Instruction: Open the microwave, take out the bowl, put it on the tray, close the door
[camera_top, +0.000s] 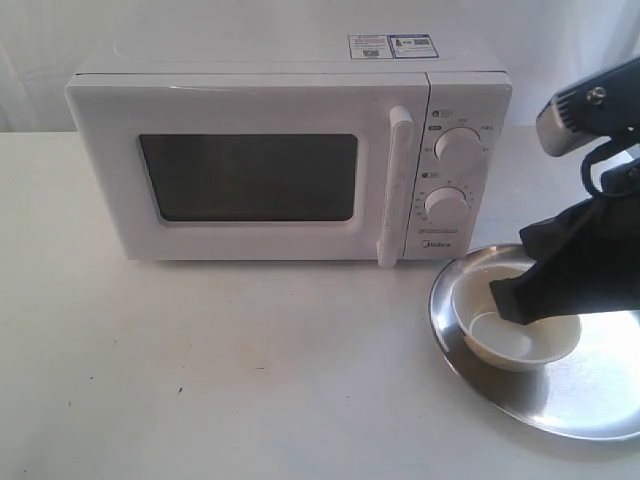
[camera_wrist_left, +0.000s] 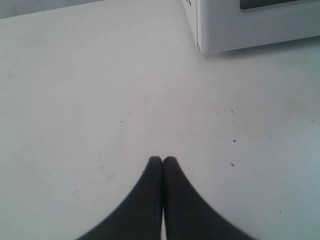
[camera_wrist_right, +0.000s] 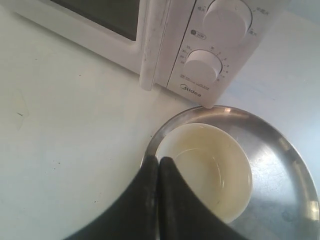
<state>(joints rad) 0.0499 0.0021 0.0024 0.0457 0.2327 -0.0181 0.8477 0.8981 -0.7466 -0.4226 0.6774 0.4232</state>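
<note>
The right fingers (camera_wrist_right: 172, 192) are pressed together with nothing between them, their tips well above the bowl (camera_wrist_right: 210, 167), clear of its rim. The bowl lies beyond and well below those tips, upright, inside the tray (camera_wrist_right: 282, 150), on the side of the tray nearest the microwave (camera_top: 250, 95). The tray sits on the bench (camera_top: 200, 380) under the right fingers, its rim just in front of the microwave's lower corner, under the knobs (camera_top: 445, 205). The door (camera_top: 250, 225) is shut, flush with the front, and its handle (camera_top: 395, 185) stands upright, ahead of the right fingers and apart from them. The left fingers (camera_wrist_left: 150, 195) are also pressed together, holding nothing, over bare bench; a lower corner of the microwave lies well ahead of them and off to one side.
</note>
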